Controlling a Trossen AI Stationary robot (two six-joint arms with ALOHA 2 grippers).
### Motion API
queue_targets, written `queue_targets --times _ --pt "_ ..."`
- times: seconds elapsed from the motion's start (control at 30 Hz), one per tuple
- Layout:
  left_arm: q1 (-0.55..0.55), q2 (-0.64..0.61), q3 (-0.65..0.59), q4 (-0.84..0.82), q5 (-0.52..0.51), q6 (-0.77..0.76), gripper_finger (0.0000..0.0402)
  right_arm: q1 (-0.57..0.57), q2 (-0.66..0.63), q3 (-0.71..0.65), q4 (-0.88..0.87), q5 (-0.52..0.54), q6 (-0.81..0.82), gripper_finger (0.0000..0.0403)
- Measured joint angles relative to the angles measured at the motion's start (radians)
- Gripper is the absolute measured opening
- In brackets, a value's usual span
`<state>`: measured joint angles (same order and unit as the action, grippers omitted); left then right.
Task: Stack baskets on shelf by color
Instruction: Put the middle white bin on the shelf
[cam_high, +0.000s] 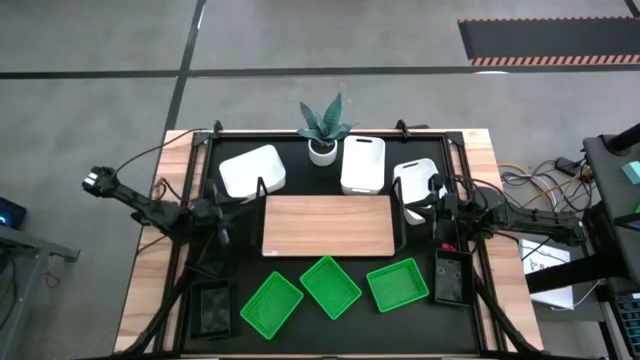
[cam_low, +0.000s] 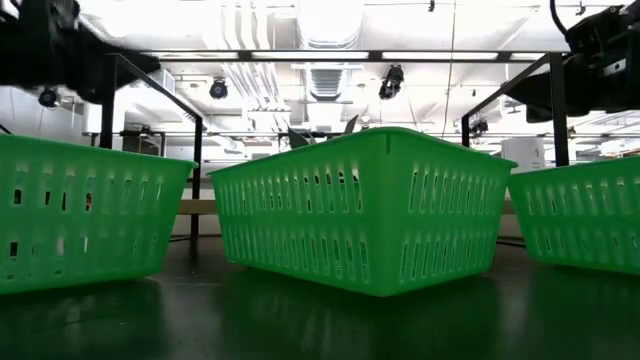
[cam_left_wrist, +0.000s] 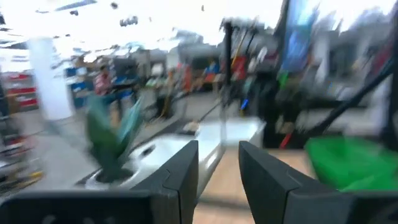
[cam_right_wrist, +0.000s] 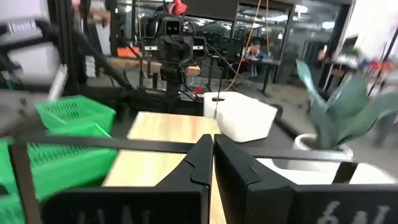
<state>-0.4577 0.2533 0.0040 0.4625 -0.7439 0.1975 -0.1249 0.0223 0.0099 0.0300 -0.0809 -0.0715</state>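
Note:
The wooden shelf (cam_high: 326, 225) lies flat in the middle of the black mat. Three white baskets (cam_high: 252, 170) (cam_high: 363, 163) (cam_high: 415, 178) sit behind it. Three green baskets (cam_high: 271, 304) (cam_high: 331, 286) (cam_high: 397, 284) sit in front of it and fill the low view (cam_low: 360, 205). One black basket (cam_high: 211, 308) lies at the near left, another (cam_high: 448, 277) at the near right. My left gripper (cam_left_wrist: 217, 168) is open and empty, off the shelf's left end (cam_high: 240, 205). My right gripper (cam_right_wrist: 211, 152) is shut and empty, off the shelf's right end (cam_high: 415, 210), beside the right white basket.
A white pot with a green plant (cam_high: 322, 140) stands at the back between the white baskets. A black frame of rods (cam_high: 205, 150) rims the mat. Cables and equipment (cam_high: 560, 180) lie off the table's right side.

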Motion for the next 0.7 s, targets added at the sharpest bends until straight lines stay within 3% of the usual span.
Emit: queue_targets --times 0.23,0.37,0.57,0.7 --pt "0.0 0.001 0.0 0.196 0.197 -0.011 0.0099 0.0 0.0 0.0 0.07 0.0 0.227 0.0009" --pt "-0.001 0.02 0.001 0.228 0.316 -0.034 0.0099 0.0 0.0 0.002 0.135 0.001 0.235 0.0009" --pt "0.0 0.064 0.023 0.246 0.339 -0.034 0.0099 0.0 0.0 0.028 0.146 0.001 0.263 0.0009" --pt "0.0 0.104 0.033 0.343 0.339 -0.034 0.0099 0.0 0.0 0.029 0.197 0.002 0.272 0.0009"
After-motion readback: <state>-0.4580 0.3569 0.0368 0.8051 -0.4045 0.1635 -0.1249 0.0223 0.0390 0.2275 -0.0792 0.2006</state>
